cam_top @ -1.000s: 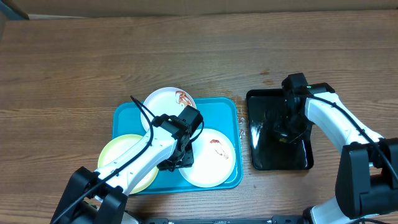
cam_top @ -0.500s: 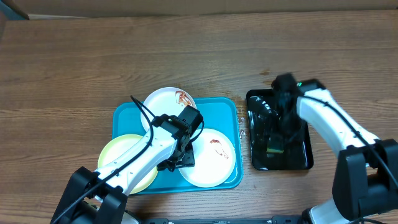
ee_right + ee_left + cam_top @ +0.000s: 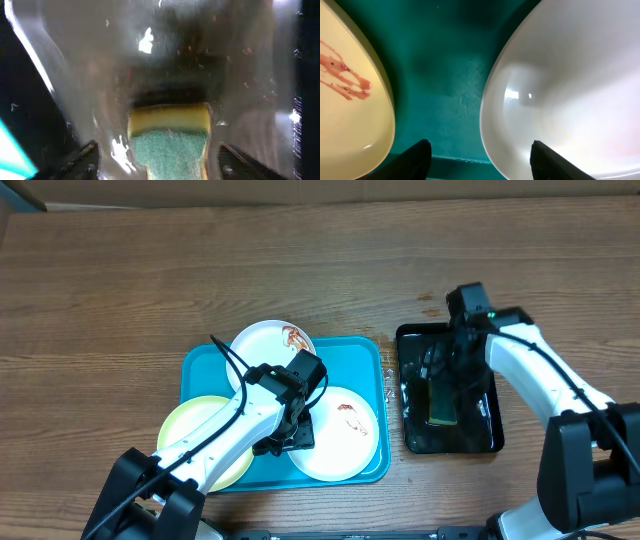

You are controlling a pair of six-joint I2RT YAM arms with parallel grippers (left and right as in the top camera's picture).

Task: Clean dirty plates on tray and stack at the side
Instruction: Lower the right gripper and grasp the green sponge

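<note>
The turquoise tray (image 3: 360,360) holds three plates. A white plate (image 3: 265,345) with a red-brown smear overhangs the tray's far edge. A pale yellow-green plate (image 3: 200,440) sits at the left and shows a sauce streak in the left wrist view (image 3: 345,95). Another smeared white plate (image 3: 340,445) lies at the right. My left gripper (image 3: 288,440) (image 3: 480,162) is open and low over the tray between these two. The white plate's (image 3: 570,90) rim lies between its fingers. My right gripper (image 3: 450,380) (image 3: 162,162) is open above a yellow-green sponge (image 3: 443,404) (image 3: 170,135).
The sponge lies flat on a glossy, wet black tray (image 3: 485,435) (image 3: 150,60) to the right of the turquoise one. Bare wooden table (image 3: 120,290) surrounds both trays. A cable (image 3: 228,360) loops over the left arm near the far white plate.
My right gripper has opened and let go of the sponge, which now lies on the black tray. My left gripper has opened wider without moving.
</note>
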